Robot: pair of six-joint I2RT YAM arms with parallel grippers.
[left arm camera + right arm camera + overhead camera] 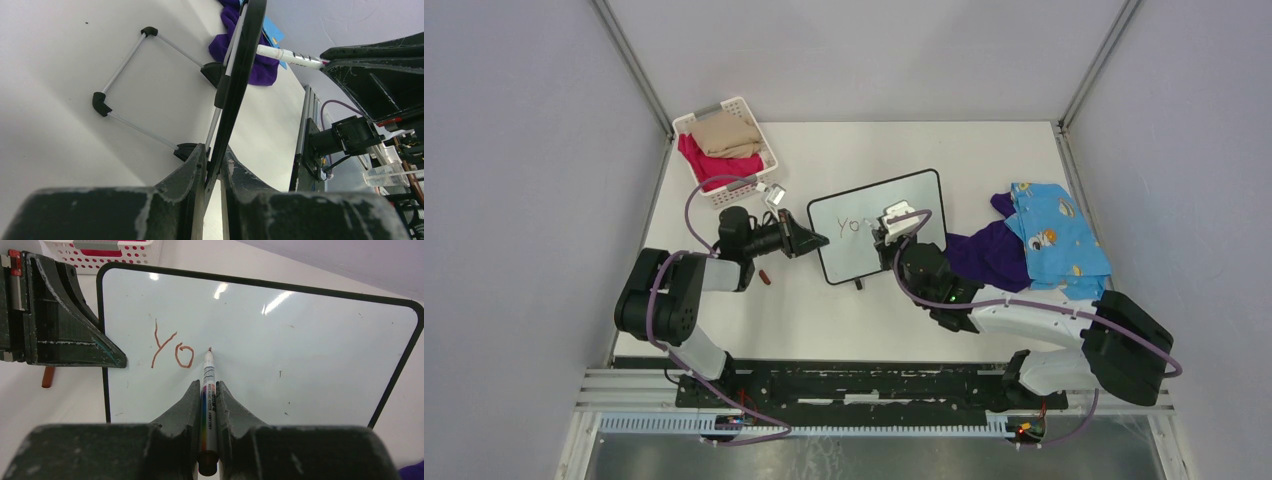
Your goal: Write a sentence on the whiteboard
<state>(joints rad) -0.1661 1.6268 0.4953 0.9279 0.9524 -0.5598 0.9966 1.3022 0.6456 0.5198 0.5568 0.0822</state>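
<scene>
Right wrist view: the whiteboard [310, 365], propped on the bench [984, 150], reads only the letters "Yo" [172, 351], so most of the sentence looks unwritten. The right gripper [206, 387] clamps a marker [208, 370], its tip touching the board just right of the letters. The left gripper [214, 150] pinches the whiteboard's left edge. Beyond that edge, a basket [722, 194] holds a beige cloth [724, 130] and a pink cloth [714, 162].

**Seen from above,** the right end effector [886, 230] covers the middle of the whiteboard [854, 262], hiding whatever follows the first marks. A small reddish object [765, 277] on the tabletop [824, 320] is too small to identify. From the left wrist, the board appears edge-on, its face unseen, its top cut off. In the right wrist view, the basket [100, 252] is cropped, and the lettering on the marker [208, 375] is too small to read.
</scene>
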